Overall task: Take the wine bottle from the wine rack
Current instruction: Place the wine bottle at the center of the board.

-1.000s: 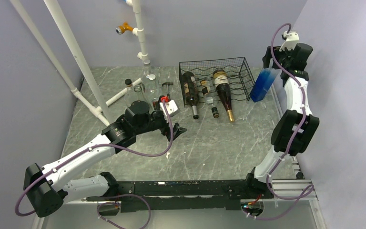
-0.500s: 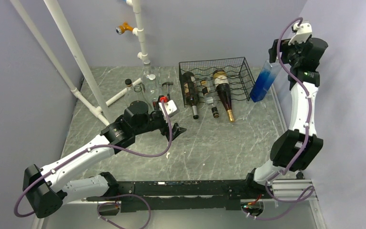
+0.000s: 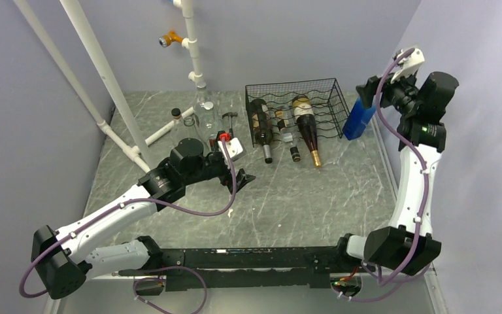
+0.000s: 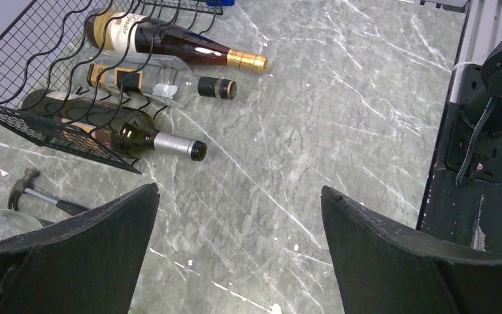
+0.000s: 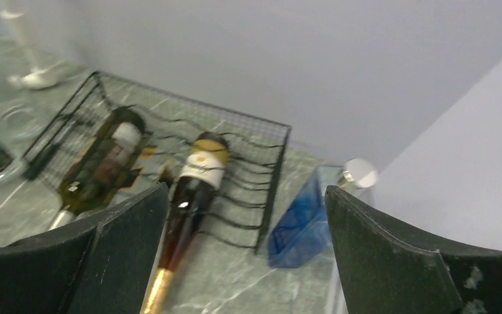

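The black wire wine rack (image 3: 327, 98) stands at the back of the table with three bottles lying in it, necks toward me. They are a dark green one (image 3: 259, 131), a small clear one (image 3: 286, 136) and a dark wine bottle with a gold foil neck (image 3: 307, 131). My right gripper (image 3: 365, 92) hangs open to the right of the rack, above an upright bottle of blue liquid (image 3: 357, 121). In its wrist view the rack (image 5: 271, 171) and the gold-necked bottle (image 5: 193, 193) lie below the open right gripper (image 5: 247, 188). My left gripper (image 3: 239, 178) is open and empty over bare table in front of the rack (image 4: 19, 124).
White pipes (image 3: 104, 72) run along the back left. Glass jars (image 3: 202, 111), a small capped bottle (image 3: 176, 119) and a hammer (image 3: 230, 116) stand left of the rack. The right wall is close behind the right arm. The blue bottle (image 5: 297, 226) sits against the rack's right side.
The right arm has stretched up and swung outward, its wrist turning toward the rack, and its jaws have widened. The left arm has not moved.
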You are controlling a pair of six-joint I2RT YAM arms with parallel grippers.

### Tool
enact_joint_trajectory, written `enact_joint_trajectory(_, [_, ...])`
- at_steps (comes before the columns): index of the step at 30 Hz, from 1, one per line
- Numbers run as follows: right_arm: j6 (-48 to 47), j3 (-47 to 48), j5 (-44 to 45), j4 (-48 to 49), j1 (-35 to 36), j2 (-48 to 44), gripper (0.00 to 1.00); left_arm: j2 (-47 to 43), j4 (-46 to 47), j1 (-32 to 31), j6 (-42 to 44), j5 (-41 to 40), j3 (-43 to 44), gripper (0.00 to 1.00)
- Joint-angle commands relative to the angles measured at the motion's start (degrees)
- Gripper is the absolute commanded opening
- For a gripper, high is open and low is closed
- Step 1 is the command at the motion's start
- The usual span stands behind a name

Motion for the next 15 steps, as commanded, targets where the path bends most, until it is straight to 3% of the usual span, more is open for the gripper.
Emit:
enact_joint_trajectory(1, [0.82, -5.81, -10.91, -1.67, -0.26, -3.61, 0.92, -1.19, 0.54, 0.14, 0.75, -0.43, -0.33, 1.00])
enact_joint_trajectory(15, [7.37, -24.13, -23.80, 4.31, 1.07, -9.78, 0.99, -1.11, 0.32, 0.14, 1.06, -0.22, -0.33, 0.99])
